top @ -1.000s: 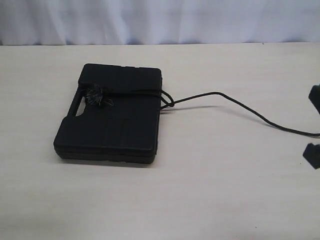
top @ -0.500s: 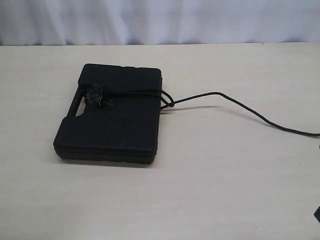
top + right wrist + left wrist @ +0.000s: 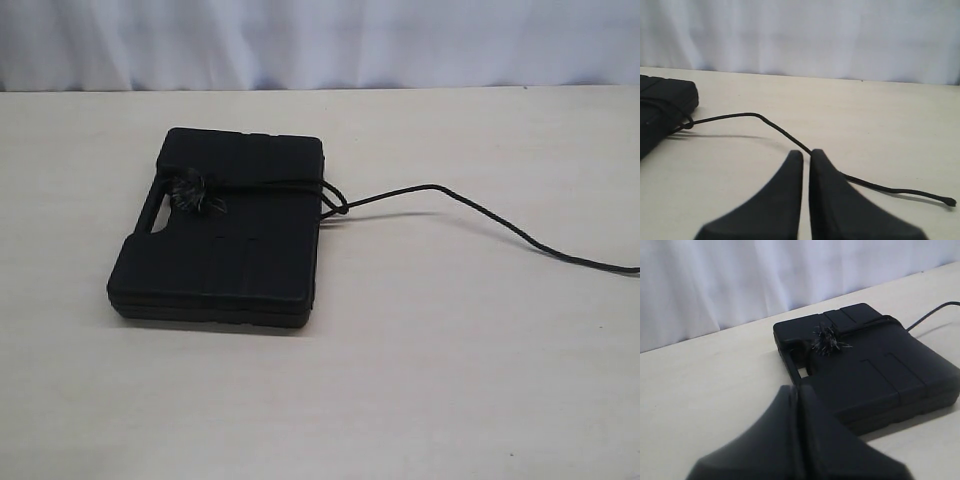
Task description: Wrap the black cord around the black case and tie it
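The black case lies flat on the table left of centre, its handle slot facing left. The black cord crosses the case's top, with a fuzzy frayed knot near the handle and a small loop at the case's right edge. From there it trails right, off the picture. Neither gripper shows in the exterior view. In the left wrist view my left gripper is shut and empty, short of the case and the knot. My right gripper is shut on nothing, with the cord lying on the table just beyond its tips.
A pale wooden table spreads around the case. A white curtain hangs behind its far edge. The cord's free end rests on the table to one side of my right gripper.
The dark parts of my right gripper at the right edge of the exterior view have drawn out of the picture. The case and cord have not moved.
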{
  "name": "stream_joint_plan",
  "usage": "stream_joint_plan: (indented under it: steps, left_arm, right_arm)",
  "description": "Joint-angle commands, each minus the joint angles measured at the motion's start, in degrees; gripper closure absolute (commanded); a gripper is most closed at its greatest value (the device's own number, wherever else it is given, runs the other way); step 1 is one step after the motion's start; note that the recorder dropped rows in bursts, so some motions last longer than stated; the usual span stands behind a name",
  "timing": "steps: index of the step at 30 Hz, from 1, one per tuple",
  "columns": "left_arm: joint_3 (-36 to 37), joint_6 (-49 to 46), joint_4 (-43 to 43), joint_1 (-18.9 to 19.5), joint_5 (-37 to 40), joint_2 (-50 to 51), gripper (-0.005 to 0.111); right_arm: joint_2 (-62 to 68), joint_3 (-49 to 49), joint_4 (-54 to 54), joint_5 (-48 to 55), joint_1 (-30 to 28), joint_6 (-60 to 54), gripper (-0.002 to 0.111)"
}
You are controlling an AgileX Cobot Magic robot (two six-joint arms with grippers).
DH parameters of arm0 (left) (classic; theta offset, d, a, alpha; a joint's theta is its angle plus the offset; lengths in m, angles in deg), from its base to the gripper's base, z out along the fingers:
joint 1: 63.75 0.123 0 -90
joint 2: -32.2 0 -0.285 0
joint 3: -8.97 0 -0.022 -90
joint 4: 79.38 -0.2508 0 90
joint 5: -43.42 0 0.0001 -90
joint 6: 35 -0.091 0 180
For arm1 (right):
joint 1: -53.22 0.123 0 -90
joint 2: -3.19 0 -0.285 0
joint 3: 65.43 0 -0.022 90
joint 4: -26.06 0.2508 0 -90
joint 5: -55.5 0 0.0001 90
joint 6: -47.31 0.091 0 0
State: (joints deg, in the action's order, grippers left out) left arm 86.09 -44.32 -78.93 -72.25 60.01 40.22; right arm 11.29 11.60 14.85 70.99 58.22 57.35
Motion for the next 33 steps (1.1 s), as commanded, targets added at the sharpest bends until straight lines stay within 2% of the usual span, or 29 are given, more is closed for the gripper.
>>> stream_joint_plan:
  steps: [1,9,33]
  left_arm:
    - [0.1,-0.5,0.6,2.9,-1.0,-0.2,0.107]
    - [0.1,-0.5,0.3,7.5,-1.0,-0.2,0.107]
    - [0.1,-0.5,0.3,7.6,-1.0,-0.2,0.107]
  right_arm:
    - [-0.3,0.2,0.3,-0.1,-3.0,0.3,0.104]
    - [-0.3,0.2,0.3,-0.1,-3.0,0.3,0.104]
    - [-0.3,0.2,0.3,-0.1,-2.9,0.3,0.104]
